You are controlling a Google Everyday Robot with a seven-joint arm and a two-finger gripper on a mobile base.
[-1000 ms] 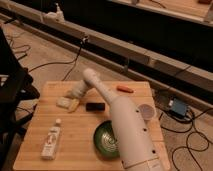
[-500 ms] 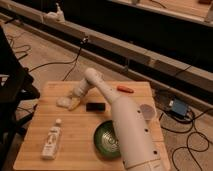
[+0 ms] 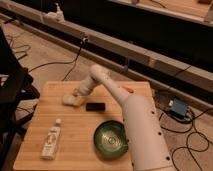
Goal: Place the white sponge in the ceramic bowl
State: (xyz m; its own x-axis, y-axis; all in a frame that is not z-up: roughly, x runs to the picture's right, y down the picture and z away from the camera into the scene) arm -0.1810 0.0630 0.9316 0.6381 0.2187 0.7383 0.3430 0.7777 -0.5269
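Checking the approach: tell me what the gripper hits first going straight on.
The gripper, low over the wooden table's far-left part, points down-left at the white sponge; it already holds that.

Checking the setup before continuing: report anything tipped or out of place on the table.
The white capped bottle lies flat on the wooden table, left side. The pincer is at the pale white sponge; nothing spilled.
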